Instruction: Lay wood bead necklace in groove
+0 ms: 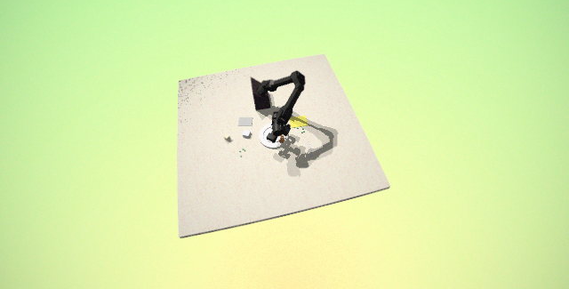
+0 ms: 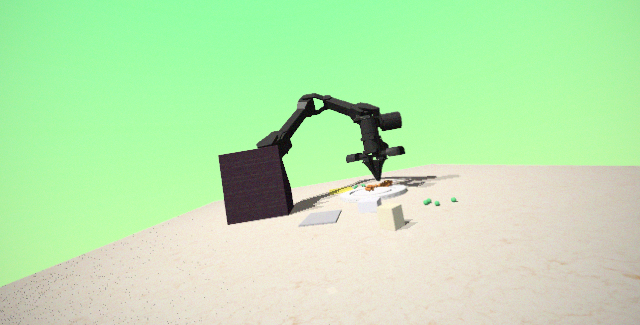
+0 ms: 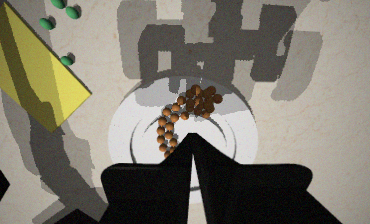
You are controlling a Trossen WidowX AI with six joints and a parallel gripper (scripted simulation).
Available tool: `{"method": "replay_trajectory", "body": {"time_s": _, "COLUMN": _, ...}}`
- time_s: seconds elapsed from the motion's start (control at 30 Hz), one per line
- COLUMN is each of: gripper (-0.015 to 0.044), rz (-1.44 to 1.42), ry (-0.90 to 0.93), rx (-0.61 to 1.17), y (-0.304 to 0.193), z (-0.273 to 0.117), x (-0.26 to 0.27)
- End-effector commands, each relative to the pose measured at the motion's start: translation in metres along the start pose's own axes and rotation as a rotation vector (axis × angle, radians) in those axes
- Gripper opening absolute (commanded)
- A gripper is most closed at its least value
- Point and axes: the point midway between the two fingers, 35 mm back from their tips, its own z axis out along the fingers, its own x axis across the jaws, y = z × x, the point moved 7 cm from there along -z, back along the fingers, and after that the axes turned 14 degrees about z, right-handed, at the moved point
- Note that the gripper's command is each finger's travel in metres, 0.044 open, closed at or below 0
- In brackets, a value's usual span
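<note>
The round white bead board [image 1: 262, 138] [image 2: 347, 196] [image 3: 121, 135] lies flat below the gripper. The brown wood bead necklace [image 1: 282, 139] [image 2: 385, 183] [image 3: 166, 112] lies on it. In the wrist view its beads are bunched in a clump across the board's upper rim, and a doubled strand curves down the left side of the board, around the groove line. The strand's lower end is hidden behind the fingers. My gripper [image 2: 378, 179] [image 3: 192, 136] is shut with its tips together, above the board and just below the clump in the wrist view. No beads show between the tips.
A yellow plate [image 1: 302, 122] [image 2: 341, 191] [image 3: 68, 90] and green beads [image 3: 47, 23] lie beside the board. Other green beads [image 1: 241, 156] [image 2: 427, 201], a lilac block [image 1: 246, 134] [image 2: 369, 205], a cream block [image 1: 228, 138] [image 2: 390, 216] and a grey tile [image 1: 245, 122] [image 2: 321, 218] lie across from them. A dark box [image 2: 255, 185] stands at the arm's base.
</note>
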Motion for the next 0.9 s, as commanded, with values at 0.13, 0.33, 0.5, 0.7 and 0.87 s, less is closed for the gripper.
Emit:
{"method": "replay_trajectory", "body": {"time_s": 0.13, "gripper": 0.0000, "rz": 0.007, "ry": 0.002, "rx": 0.000, "y": -0.002, "z": 0.014, "x": 0.000}}
{"method": "replay_trajectory", "body": {"time_s": 0.33, "gripper": 0.0079, "rz": 0.000, "ry": 0.001, "rx": 0.002, "y": -0.001, "z": 0.012, "x": 0.000}}
{"method": "replay_trajectory", "body": {"time_s": 0.5, "gripper": 0.0210, "rz": 0.000, "ry": 0.001, "rx": 0.002, "y": -0.001, "z": 0.012, "x": 0.000}}
{"method": "replay_trajectory", "body": {"time_s": 0.7, "gripper": 0.0368, "rz": 0.001, "ry": 0.001, "rx": 0.002, "y": -0.001, "z": 0.010, "x": 0.000}}
{"method": "replay_trajectory", "body": {"time_s": 0.87, "gripper": 0.0440, "rz": 0.006, "ry": 0.001, "rx": 0.001, "y": -0.001, "z": -0.005, "x": 0.000}}
